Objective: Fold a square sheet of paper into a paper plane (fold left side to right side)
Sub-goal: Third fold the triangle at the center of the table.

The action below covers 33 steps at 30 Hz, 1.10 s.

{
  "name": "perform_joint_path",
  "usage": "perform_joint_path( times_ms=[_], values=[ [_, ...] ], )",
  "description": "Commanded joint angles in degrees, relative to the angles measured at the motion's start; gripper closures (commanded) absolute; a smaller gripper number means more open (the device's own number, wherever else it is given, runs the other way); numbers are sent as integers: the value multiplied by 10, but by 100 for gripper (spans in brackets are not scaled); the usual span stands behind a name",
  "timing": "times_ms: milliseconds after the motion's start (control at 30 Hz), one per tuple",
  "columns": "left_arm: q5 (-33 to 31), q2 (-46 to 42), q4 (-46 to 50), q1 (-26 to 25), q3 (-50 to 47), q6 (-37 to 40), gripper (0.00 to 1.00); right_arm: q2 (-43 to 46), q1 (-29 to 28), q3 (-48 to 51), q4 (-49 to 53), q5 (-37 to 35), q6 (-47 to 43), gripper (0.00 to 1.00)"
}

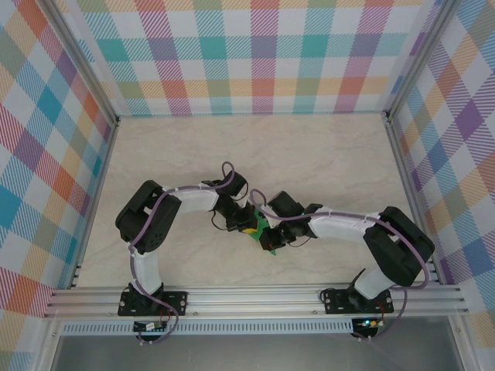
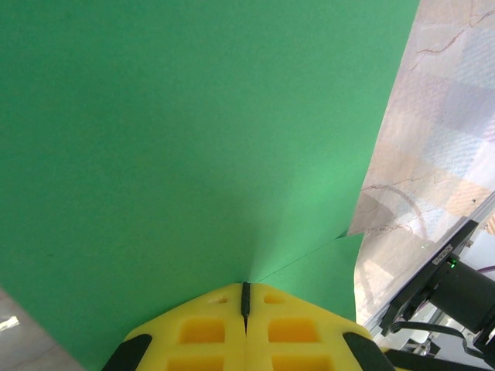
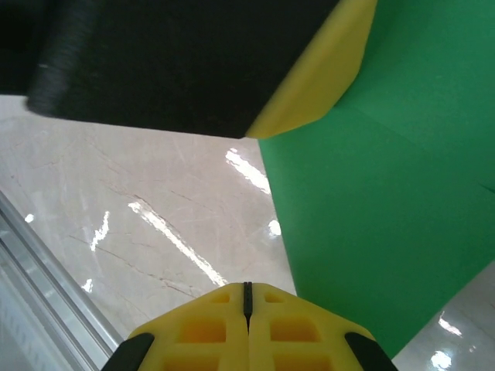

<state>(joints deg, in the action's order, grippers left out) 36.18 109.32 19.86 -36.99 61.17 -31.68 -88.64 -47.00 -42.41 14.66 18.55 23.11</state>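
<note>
In the overhead view most of the green paper point(image 1: 261, 226) is hidden: only a small scrap shows between the two wrists, low at the middle of the table point(image 1: 309, 147). Both arms bend inward, elbows out, and meet there. The left gripper point(image 2: 246, 287) has its yellow fingers pressed together, and creases in the sheet run to their tips, so it seems to pinch the paper's edge. The right gripper point(image 3: 247, 287) is clenched on nothing, just beside the paper's edge.
</note>
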Motion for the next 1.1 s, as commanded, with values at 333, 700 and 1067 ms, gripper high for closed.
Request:
perform_joint_path(
  times_ms=[333, 700, 1067],
  values=[
    [-61, 18, 58, -9, -10, 13, 99, -21, 0, -14, 7, -24, -15, 100],
    [-63, 18, 62, -9, -7, 14, 99, -28, 5, -5, -1, -18, -16, 100],
    [-63, 19, 64, -9, -3, 16, 100, -37, 16, 12, -27, 0, -7, 100]
  ],
)
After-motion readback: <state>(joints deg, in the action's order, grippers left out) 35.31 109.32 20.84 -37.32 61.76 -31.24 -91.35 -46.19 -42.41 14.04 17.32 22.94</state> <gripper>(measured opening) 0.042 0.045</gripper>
